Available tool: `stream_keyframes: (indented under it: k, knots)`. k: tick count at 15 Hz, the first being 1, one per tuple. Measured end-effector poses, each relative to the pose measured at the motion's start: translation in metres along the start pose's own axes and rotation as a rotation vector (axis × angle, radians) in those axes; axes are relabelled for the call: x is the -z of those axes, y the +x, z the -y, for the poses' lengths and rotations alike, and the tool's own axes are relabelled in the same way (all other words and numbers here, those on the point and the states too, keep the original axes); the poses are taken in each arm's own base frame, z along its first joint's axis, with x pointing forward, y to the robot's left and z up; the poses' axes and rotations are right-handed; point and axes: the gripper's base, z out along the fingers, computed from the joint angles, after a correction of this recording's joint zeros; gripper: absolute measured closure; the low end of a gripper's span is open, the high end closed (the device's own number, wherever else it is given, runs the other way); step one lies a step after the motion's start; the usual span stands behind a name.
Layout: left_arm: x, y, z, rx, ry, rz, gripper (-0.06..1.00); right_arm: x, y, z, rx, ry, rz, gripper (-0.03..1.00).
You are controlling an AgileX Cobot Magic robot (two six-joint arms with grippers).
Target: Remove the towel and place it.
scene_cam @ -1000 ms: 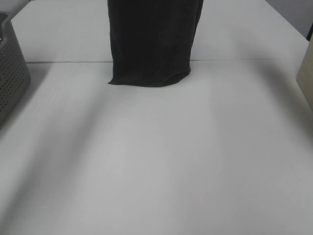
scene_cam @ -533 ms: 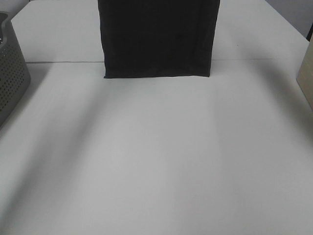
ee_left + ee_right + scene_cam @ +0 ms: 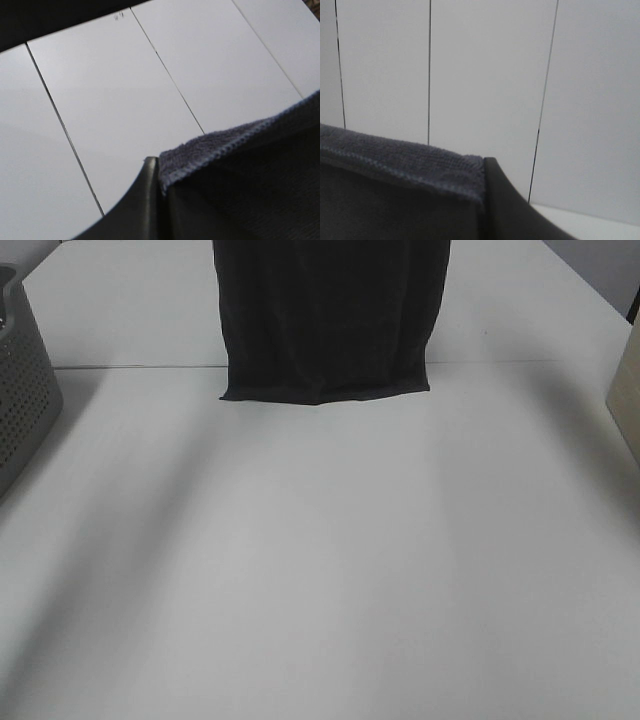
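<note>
Now stretched wider and still held over the bench (image 3: 320, 570) near its far edge: towel (image 3: 325, 320), pinched at top corners by left tool (image 3: 159, 167) and right tool (image 3: 485, 167); laying-out seemingly next.

Lighting was even and soft. Broad diffuse shadows lay across the table (image 3: 320, 570) on both sides of the towel (image 3: 325, 320). Wrist views were softly blurred.

I see the dark charcoal terry-cloth towel (image 3: 325, 320) hanging over the far middle of the white bench (image 3: 320, 570), with the grey perforated plastic basket (image 3: 25, 390) at its left edge.
</note>
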Motion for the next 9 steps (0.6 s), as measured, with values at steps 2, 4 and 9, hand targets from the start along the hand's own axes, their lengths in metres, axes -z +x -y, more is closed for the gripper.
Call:
stream_keyframes:
  k: [2,4,9]
  knots:
    - [0.0,0.002,0.007,0.005,0.03,-0.175,0.94,0.001,0.013,-0.002,-0.028,-0.026,-0.153,0.96]
    - [0.005,-0.006,0.015,0.051,0.048,-0.41,0.94,0.012,0.017,-0.005,-0.066,-0.059,-0.301,0.96]
    - [0.046,-0.075,0.011,0.172,0.229,-0.946,0.94,0.071,-0.003,-0.008,-0.1,-0.137,-0.641,0.96]
